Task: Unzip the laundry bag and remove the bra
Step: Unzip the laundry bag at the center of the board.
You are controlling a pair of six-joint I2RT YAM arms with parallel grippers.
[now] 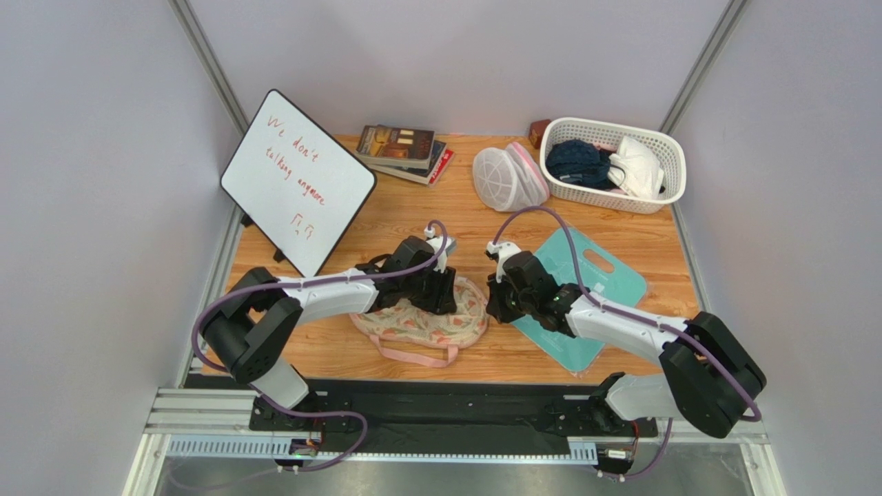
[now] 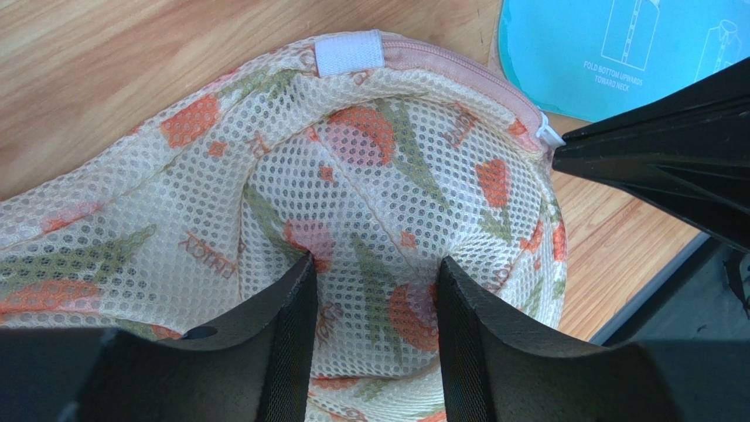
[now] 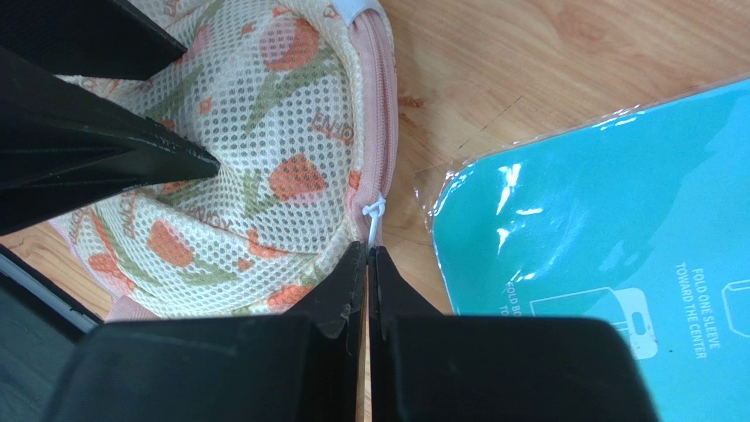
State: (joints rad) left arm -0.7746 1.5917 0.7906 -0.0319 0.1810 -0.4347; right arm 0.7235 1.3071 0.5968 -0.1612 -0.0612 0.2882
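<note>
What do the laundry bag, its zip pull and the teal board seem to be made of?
The laundry bag: soft printed mesh fabric, matt; open holes show throughout. The zip pull: probably white plastic, small and smooth. The teal board: likely rigid plastic in glossy clear wrap; glare and crinkled film edges show.

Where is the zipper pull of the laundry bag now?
In the right wrist view, the white zipper pull sits at the right edge of the laundry bag, pinched by the right gripper, near the teal board.
</note>
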